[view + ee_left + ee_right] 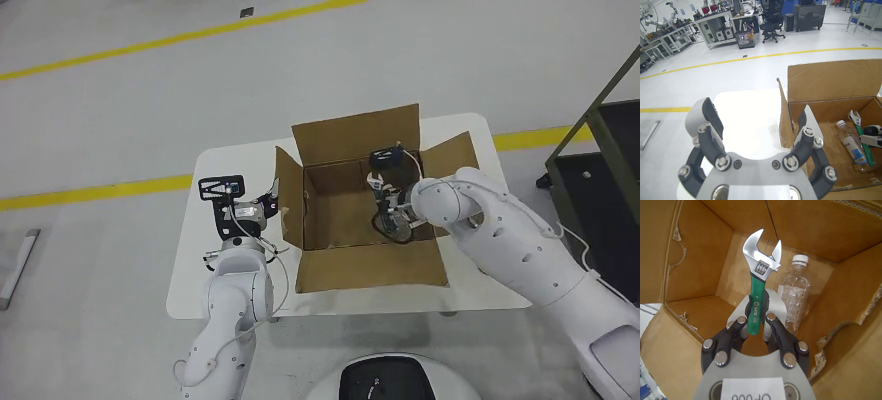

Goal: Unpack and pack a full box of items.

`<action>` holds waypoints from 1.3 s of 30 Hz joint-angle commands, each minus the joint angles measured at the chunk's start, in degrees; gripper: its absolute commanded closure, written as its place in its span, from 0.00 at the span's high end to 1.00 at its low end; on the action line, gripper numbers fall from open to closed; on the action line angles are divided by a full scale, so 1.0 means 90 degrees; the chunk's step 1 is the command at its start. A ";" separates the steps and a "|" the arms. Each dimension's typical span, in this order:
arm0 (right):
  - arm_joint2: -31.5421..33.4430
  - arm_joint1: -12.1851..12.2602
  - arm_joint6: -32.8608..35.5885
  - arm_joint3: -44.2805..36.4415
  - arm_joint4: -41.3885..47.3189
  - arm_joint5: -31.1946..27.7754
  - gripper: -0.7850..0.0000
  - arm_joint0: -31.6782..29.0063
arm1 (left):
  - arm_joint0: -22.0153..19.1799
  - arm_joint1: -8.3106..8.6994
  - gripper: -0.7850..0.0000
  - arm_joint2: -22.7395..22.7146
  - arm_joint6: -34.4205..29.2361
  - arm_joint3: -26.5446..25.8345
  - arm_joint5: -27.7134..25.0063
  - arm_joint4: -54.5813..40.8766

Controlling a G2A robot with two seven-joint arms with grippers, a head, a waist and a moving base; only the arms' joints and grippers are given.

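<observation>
Right gripper (758,303) tight on green wrench (762,267) inside box (696,256); left gripper (756,106) agape

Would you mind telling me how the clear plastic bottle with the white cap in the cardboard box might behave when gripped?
The clear plastic bottle looks empty, so probably light. Its thin, crinkled walls would likely dent under a firm squeeze. Round and lying on its side in the brown cardboard box, it may roll if nudged.

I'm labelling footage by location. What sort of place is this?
Probably a robotics lab or test hall: equipment-laden workbenches, small robot arms mounted on benches, and yellow floor lines.
</observation>
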 commanded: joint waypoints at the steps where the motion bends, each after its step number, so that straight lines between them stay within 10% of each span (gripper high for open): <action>1: 0.0007 0.0003 0.0004 -0.0009 0.0002 -0.0003 0.00 -0.0006 | 0.0000 0.0000 1.00 0.0000 0.0000 0.0000 0.0000 0.0000; 15: -0.0070 -0.0040 -0.0237 -0.0034 -0.0308 0.0127 0.00 -0.0004 | 0.0000 0.0000 1.00 0.0000 0.0000 0.0000 0.0000 0.0000; 39: -0.1285 -0.1179 -0.0629 0.2799 0.0220 -0.0017 0.08 0.1049 | 0.0000 0.0000 1.00 0.0000 0.0000 0.0000 0.0000 0.0000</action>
